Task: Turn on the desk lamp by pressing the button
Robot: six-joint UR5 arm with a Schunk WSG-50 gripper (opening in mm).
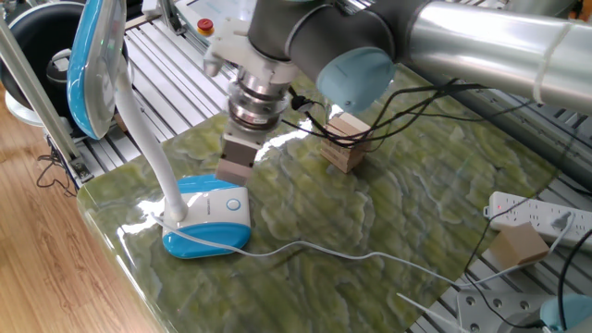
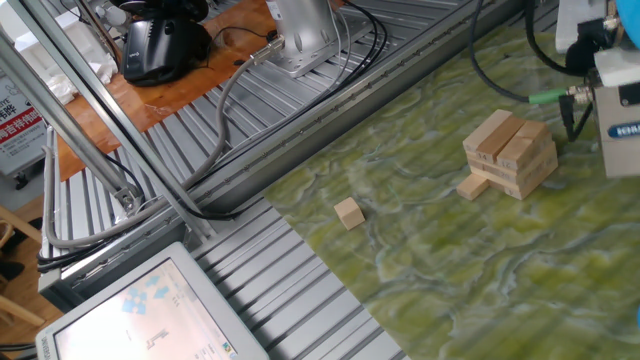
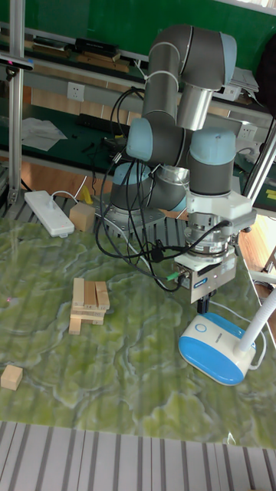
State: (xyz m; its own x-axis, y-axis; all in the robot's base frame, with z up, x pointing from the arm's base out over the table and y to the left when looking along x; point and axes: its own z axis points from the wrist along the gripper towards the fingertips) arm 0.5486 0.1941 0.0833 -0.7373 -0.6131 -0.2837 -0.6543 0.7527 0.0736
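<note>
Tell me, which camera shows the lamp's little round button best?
The tall fixed view: the button faces the camera, unblocked, on the desk lamp base. One fixed view shows it smaller, at an angle, near the gripper. The other fixed view misses the lamp entirely.

The worktop (image 1: 305, 199) is a green-and-cream marbled slab, glossy and catching bright reflections, bordered by ribbed grey aluminium rails (image 2: 290, 270). Left of it lies a light wooden plank floor (image 1: 46, 268). At the far side in the tall fixed view, a dark green wall (image 3: 92, 23) rises above a long bench (image 3: 57, 80) with white wall sockets (image 3: 74, 91) — cluttered, dimly lit.
</note>
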